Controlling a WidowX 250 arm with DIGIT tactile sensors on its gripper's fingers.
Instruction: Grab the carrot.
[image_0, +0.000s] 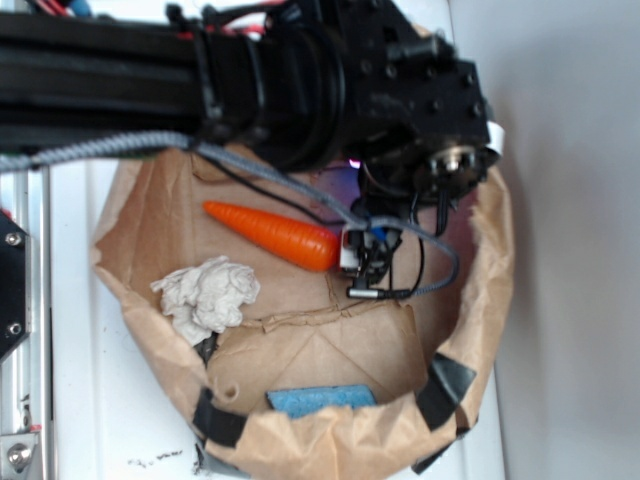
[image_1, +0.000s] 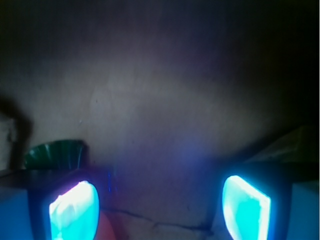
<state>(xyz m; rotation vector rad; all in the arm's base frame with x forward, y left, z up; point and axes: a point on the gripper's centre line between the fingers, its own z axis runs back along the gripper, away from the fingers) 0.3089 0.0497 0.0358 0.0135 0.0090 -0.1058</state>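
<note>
Inside the brown paper bag (image_0: 470, 300), the carrot (image_0: 275, 232) is found lying flat on the paper floor, its tip directed up-left and its thick end down-right. At that thick end the tool (image_0: 362, 258) is positioned, touching or very nearly touching it. In the wrist view, two glowing fingers (image_1: 75, 210) are seen well apart, with bare paper between them; a green ridged form (image_1: 55, 155), judged to be the stem cap, is seen at the left, outside the gap. The tool is therefore recorded as wide and holding nothing. Its placement is judged to be an approach to the thick end, not yet centred. A crumpled paper wad (image_0: 207, 292) is noted lower left of the carrot, apart from it, and a blue sponge (image_0: 320, 400) near the bag's front wall. The bag stands on a white desk (image_0: 100, 420).
</note>
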